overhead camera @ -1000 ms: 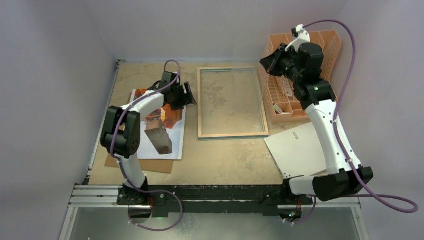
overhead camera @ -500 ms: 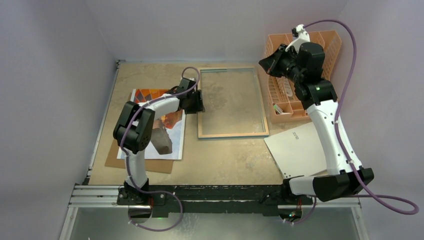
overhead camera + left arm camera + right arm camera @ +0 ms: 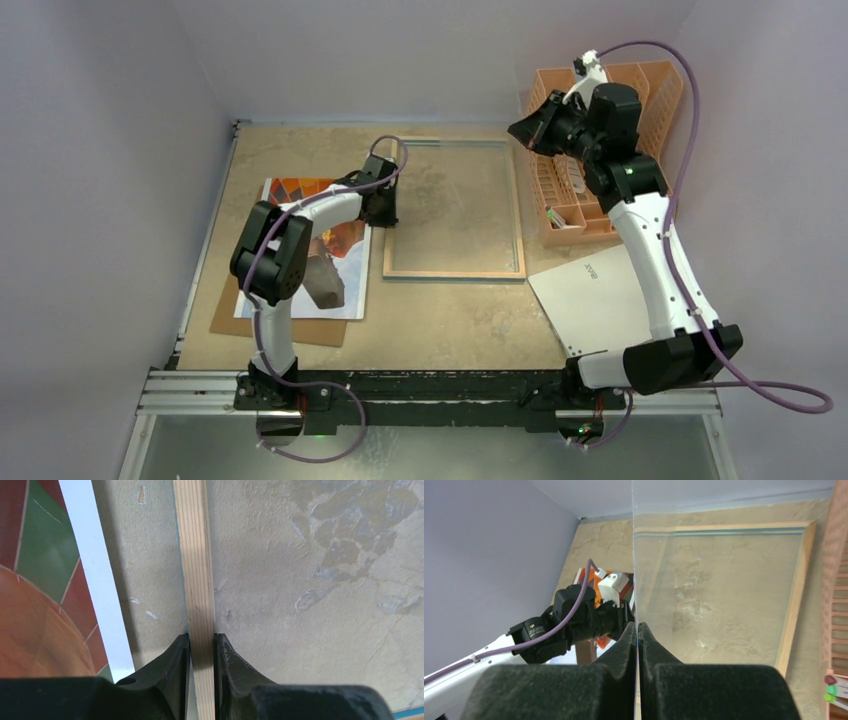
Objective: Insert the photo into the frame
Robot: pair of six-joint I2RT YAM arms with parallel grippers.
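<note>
Top external: the photo lies at left on a brown board (the arm covers its middle). At centre the left gripper pinches the left rail of the frame. At upper right the right gripper is clamped on a thin clear pane, beside a peach organiser.

Nothing legible. Only print in view: a short dark line on the white flat rectangular sheet, 4 o'clock on the bench, by the sheet's far edge. Too small to read. Wrist views show no text.
</note>
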